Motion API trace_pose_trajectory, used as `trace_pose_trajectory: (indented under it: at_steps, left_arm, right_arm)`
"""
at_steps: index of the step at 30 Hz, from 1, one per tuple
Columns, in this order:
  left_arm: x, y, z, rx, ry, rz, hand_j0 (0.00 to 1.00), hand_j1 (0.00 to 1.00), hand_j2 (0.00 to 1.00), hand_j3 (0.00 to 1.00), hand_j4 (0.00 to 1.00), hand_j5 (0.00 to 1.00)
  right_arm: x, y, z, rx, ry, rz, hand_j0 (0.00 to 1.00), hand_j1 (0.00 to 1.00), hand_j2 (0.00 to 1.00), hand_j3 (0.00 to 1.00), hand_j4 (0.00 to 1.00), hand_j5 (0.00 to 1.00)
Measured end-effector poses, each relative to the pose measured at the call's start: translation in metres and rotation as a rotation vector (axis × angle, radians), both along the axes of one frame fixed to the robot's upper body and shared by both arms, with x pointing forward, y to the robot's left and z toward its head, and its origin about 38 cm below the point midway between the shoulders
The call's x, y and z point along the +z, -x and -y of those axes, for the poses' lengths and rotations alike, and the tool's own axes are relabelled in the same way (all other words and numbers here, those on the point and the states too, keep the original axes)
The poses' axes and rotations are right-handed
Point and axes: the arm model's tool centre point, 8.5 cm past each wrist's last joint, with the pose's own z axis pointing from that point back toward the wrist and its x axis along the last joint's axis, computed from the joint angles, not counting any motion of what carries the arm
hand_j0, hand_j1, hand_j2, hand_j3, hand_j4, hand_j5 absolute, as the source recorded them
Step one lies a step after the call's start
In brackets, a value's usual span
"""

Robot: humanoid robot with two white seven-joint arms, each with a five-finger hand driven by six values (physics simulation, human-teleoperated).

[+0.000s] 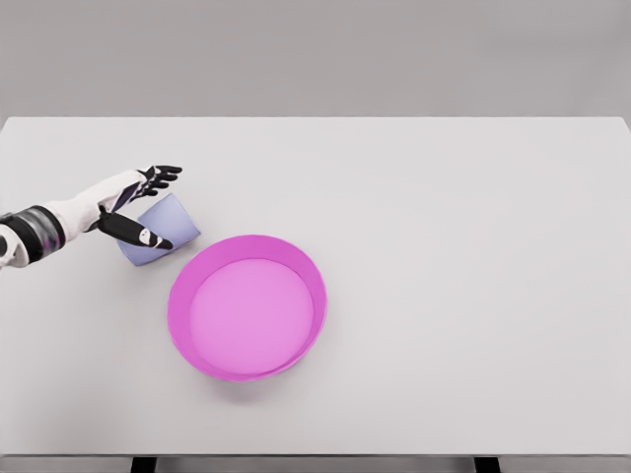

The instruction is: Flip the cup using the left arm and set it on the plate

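Where the left robot hand (133, 202) spreads, cup (163, 229) between fingers, beside plate (246, 306)

1. We find the plate (246, 305) on the table (473, 246), left of the middle and toward the near edge.
2. The cup (163, 227) lies behind and to the left of the plate, just beside its rim, tilted.
3. Our left hand (138, 202) comes in from the left edge and sits around the cup, fingers behind it, thumb in front.
4. Everything lies in the table's left half.
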Motion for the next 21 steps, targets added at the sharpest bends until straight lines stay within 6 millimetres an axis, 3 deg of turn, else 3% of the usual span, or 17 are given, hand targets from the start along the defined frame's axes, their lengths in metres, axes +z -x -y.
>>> trace_pose_trajectory:
  at_steps: [6, 8, 10, 14, 21]
  left_arm:
    - [-0.008, -0.002, 0.007, -0.008, -0.01, 0.0, 1.0, 1.0, 1.0, 1.0, 1.0, 1.0]
    - [-0.009, -0.003, 0.008, -0.008, -0.013, 0.001, 0.81, 0.81, 0.81, 0.81, 0.81, 0.81]
    - [-0.015, 0.0, 0.008, -0.004, -0.014, -0.01, 0.8, 0.8, 0.8, 0.8, 0.8, 0.8]
    - [-0.018, 0.001, 0.007, 0.001, -0.005, -0.019, 0.68, 0.68, 0.68, 0.68, 0.68, 0.68]
    - [-0.011, -0.001, 0.007, -0.004, 0.001, 0.002, 0.66, 0.66, 0.66, 0.66, 0.66, 0.66]
  right_arm:
    - [0.0, 0.0, 0.0, 0.0, 0.0, 0.0, 1.0, 1.0, 1.0, 1.0, 1.0, 1.0]
    - [0.0, 0.0, 0.0, 0.0, 0.0, 0.0, 1.0, 1.0, 1.0, 1.0, 1.0, 1.0]
    - [0.0, 0.0, 0.0, 0.0, 0.0, 0.0, 1.0, 1.0, 1.0, 1.0, 1.0, 1.0]
    - [0.0, 0.0, 0.0, 0.0, 0.0, 0.0, 1.0, 1.0, 1.0, 1.0, 1.0, 1.0]
    - [0.0, 0.0, 0.0, 0.0, 0.0, 0.0, 1.0, 1.0, 1.0, 1.0, 1.0, 1.0]
